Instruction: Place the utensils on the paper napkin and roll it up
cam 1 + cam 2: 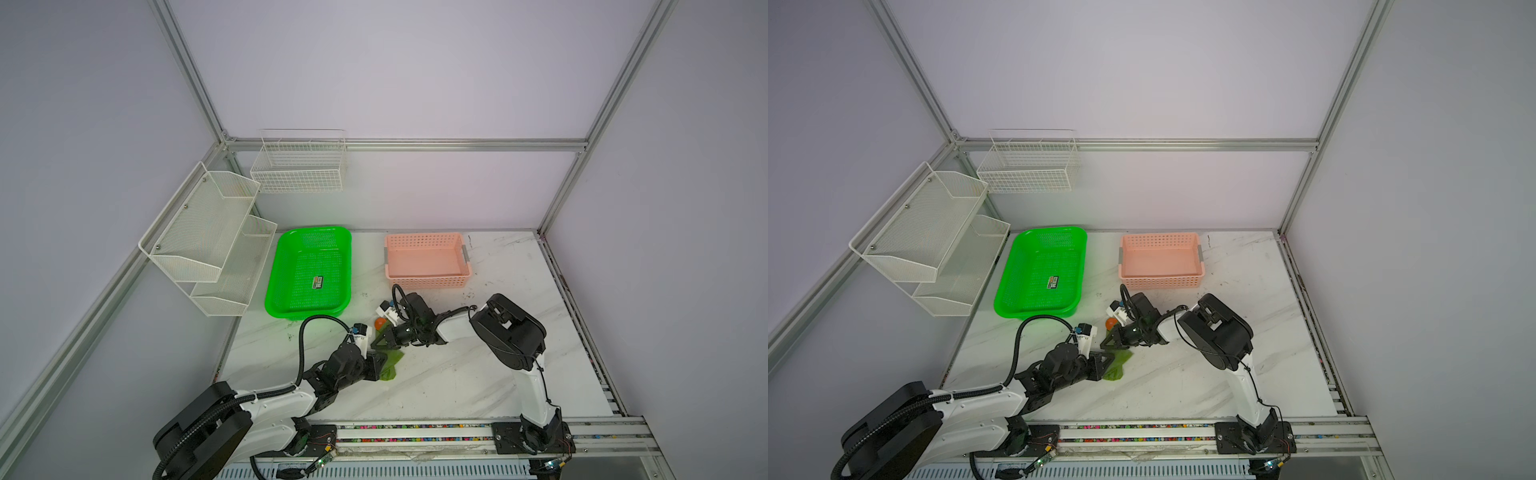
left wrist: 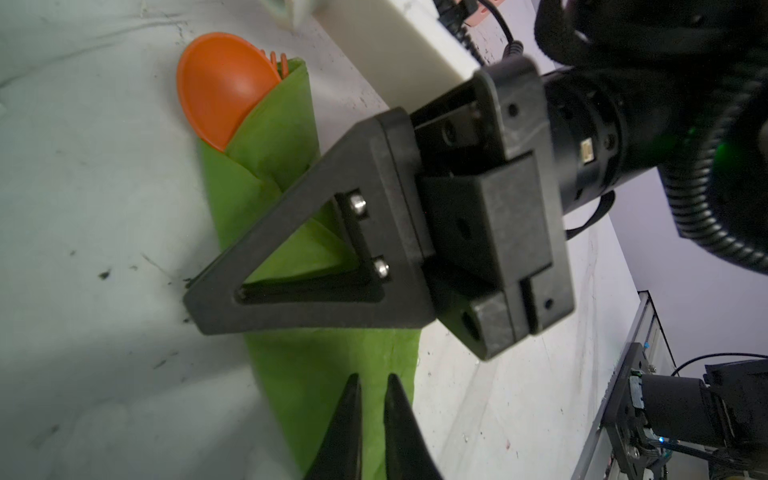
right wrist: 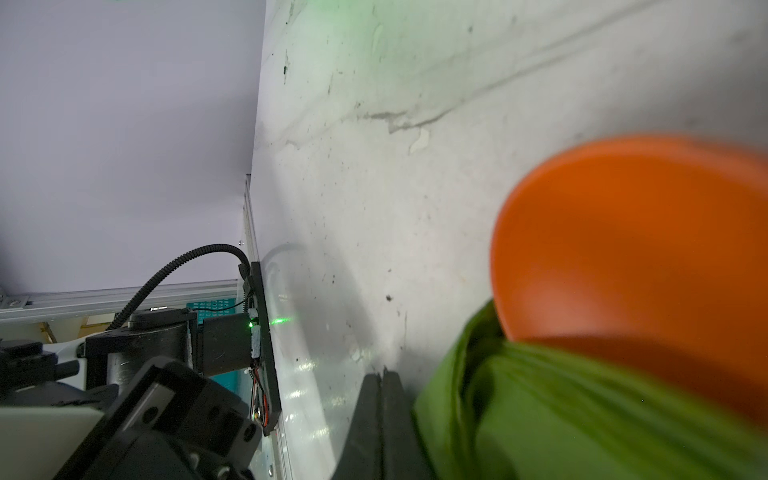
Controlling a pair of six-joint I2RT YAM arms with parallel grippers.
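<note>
The olive-green paper napkin (image 2: 270,137) lies folded lengthwise around the utensils on the marble table. An orange spoon bowl (image 2: 224,87) and fork tines (image 2: 277,58) stick out of its far end; the knife is hidden. In both top views the bundle (image 1: 395,361) (image 1: 1121,365) sits between the two grippers, spoon (image 1: 379,323) toward the baskets. My right gripper (image 2: 195,299) (image 3: 382,374) is shut and empty, lying across the wrapped napkin. My left gripper (image 2: 371,380) has its tips above the napkin's near flap with a thin slit between them. It pinches no paper.
A neon-green perforated tray (image 1: 286,266) and a pink basket (image 1: 428,282) stand behind the bundle. White wire racks (image 1: 208,232) hang on the left wall. The arms' rail (image 1: 415,428) runs along the table's front edge.
</note>
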